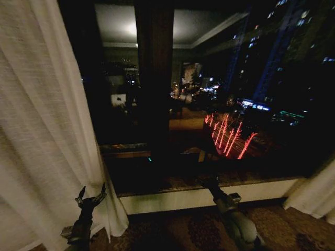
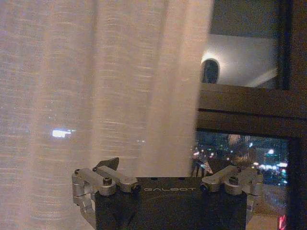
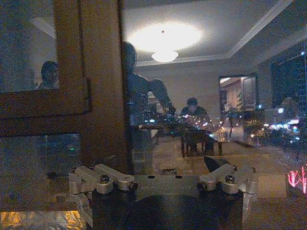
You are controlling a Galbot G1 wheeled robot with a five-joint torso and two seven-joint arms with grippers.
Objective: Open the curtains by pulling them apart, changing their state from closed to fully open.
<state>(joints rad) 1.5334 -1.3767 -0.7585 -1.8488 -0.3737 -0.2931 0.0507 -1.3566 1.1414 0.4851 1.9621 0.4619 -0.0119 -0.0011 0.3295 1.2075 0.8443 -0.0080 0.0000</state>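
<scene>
Sheer cream curtains: left panel (image 1: 42, 130) drawn aside, right panel (image 1: 316, 196) bunched at far right, dark window between. Left pincer (image 1: 92, 195) spread open beside left panel; right pincer (image 3: 163, 179) open, facing glass. Judged: nearly finished; next, widen panels further.

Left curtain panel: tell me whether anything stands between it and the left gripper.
Nothing visible does. In the head view the left gripper is raised with its fingers spread, right in front of the left curtain panel, with no object between them. The left wrist view shows the same sheer fabric directly ahead of the gripper.
</scene>
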